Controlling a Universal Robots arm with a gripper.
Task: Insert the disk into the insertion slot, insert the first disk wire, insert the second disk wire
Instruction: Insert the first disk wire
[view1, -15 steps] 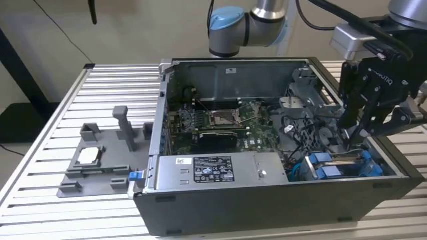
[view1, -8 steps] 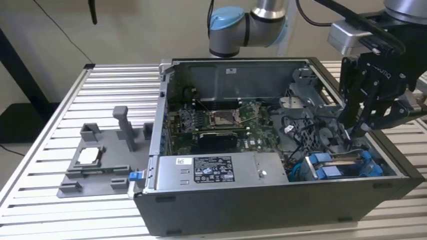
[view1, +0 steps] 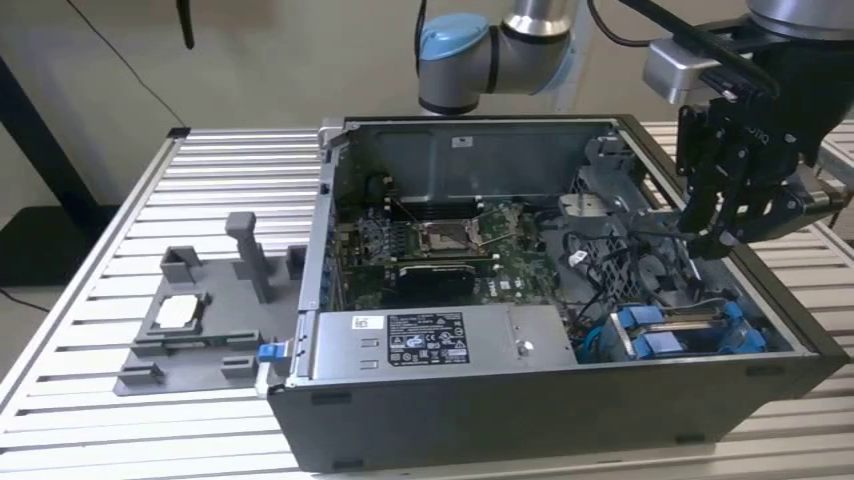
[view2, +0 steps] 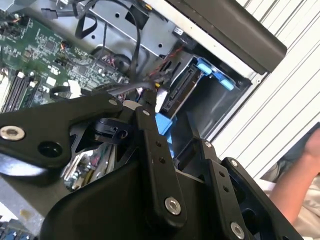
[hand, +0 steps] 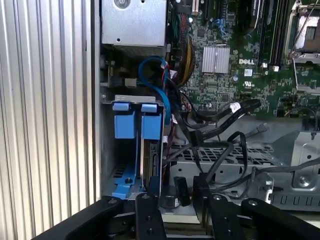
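Note:
The disk (hand: 151, 157) stands on edge in the insertion slot (hand: 120, 175), the dark cage with blue rails (hand: 136, 125) in a corner of the black computer case (view1: 534, 420). In the exterior view the slot (view1: 681, 335) lies near the case's right front. My gripper (view1: 717, 238) hangs above the case's right side, a little behind the slot. A black disk wire (view1: 661, 235) runs across to its tips. In the first wrist view a black connector (hand: 181, 192) sits between my fingers (hand: 154, 187), and my gripper (hand: 179, 189) is open. The disk (view2: 182, 92) lies beyond my gripper (view2: 172, 127).
A grey fixture tray (view1: 187, 335) lies on the slatted table at the exterior view's left. Inside the case are the motherboard (view1: 441, 240), a power supply (view1: 427, 340) and loose black cables (hand: 215, 130). A person's arm (view2: 300, 180) shows beside the case.

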